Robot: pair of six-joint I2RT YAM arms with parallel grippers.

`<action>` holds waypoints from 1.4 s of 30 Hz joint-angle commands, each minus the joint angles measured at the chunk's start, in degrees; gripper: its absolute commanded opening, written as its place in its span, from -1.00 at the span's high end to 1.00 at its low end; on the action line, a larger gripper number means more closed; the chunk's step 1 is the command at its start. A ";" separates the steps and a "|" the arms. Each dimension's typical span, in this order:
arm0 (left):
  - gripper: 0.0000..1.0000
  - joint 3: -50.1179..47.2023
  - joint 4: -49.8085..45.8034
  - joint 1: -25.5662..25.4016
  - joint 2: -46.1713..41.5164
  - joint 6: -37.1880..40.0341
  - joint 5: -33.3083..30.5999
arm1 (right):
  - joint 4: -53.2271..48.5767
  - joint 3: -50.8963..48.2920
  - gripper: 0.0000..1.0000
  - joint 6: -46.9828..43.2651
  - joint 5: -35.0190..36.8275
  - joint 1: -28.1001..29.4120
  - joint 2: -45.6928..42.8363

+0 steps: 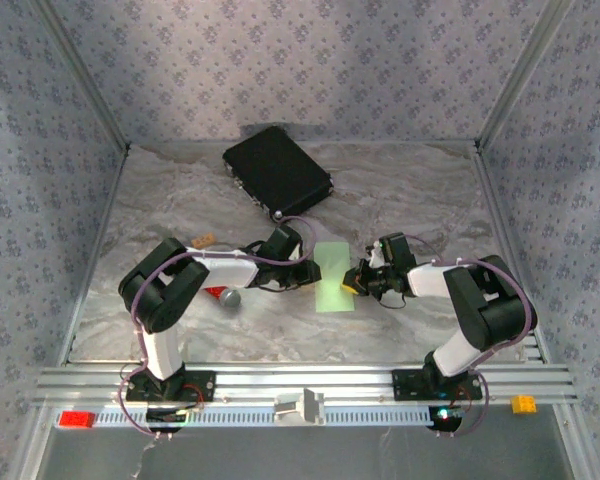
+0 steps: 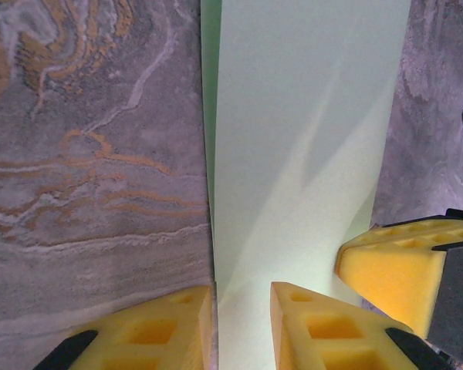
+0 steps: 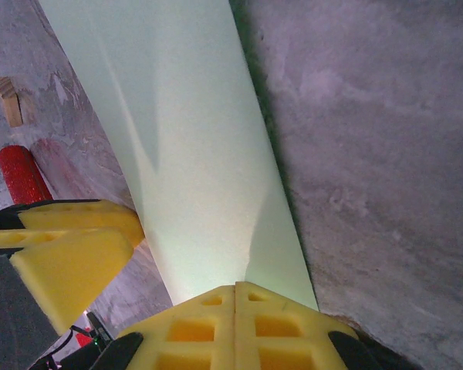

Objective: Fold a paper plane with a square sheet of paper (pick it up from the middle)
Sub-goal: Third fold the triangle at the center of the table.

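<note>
The square sheet of paper (image 1: 334, 278) lies folded into a narrow light-green rectangle at the table's middle, between my two grippers. My left gripper (image 1: 310, 272) sits at its left long edge. In the left wrist view the paper (image 2: 309, 139) runs away from the left gripper (image 2: 241, 289), whose jaws stand a narrow gap apart, straddling that edge without pinching it. My right gripper (image 1: 354, 283) is at the paper's right edge. In the right wrist view its fingers (image 3: 235, 287) are pressed together with their tips on the paper (image 3: 185, 154).
A black case (image 1: 277, 172) lies at the back. A red-handled tool with a grey head (image 1: 227, 297) rests near the left arm, and a small wooden block (image 1: 203, 241) lies behind it. Small bricks (image 1: 523, 403) sit by the front rail.
</note>
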 commanded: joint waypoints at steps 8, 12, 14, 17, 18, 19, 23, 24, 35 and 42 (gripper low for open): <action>0.50 0.57 6.37 -1.72 2.26 -0.69 2.34 | -2.48 -2.08 0.96 1.84 1.30 0.22 -0.57; 0.51 0.83 5.93 -1.80 2.25 -0.52 2.22 | -1.05 -2.43 0.96 2.48 0.89 0.14 -0.54; 0.51 0.63 6.03 -1.80 2.30 -0.59 2.24 | -0.59 -2.48 0.96 2.62 0.52 0.13 -0.32; 0.51 0.53 6.02 -1.82 2.03 -0.70 1.79 | -0.64 -2.61 0.96 2.67 0.66 0.06 -0.28; 0.49 0.31 6.09 -1.85 1.70 -0.75 1.49 | -0.65 -2.62 0.96 2.67 0.67 -0.03 -0.28; 0.46 0.14 6.21 -1.80 1.41 -0.79 1.23 | -0.65 -2.61 0.96 2.69 0.70 -0.08 -0.25; 0.40 -0.43 6.99 -1.74 0.29 -0.96 0.94 | -0.65 -2.61 0.96 2.51 0.67 -0.13 -0.18; 0.36 -0.64 7.04 -1.78 -0.20 -1.12 0.65 | -0.65 -2.61 0.96 2.49 0.67 -0.17 -0.19; 0.18 -4.26 11.49 -1.66 -2.31 -4.21 -0.30 | -0.36 -2.43 0.95 2.56 0.50 -0.31 -0.15; 0.30 -4.60 12.62 -1.64 -1.96 -4.74 0.57 | -0.39 -2.17 0.96 2.51 0.41 -0.41 0.18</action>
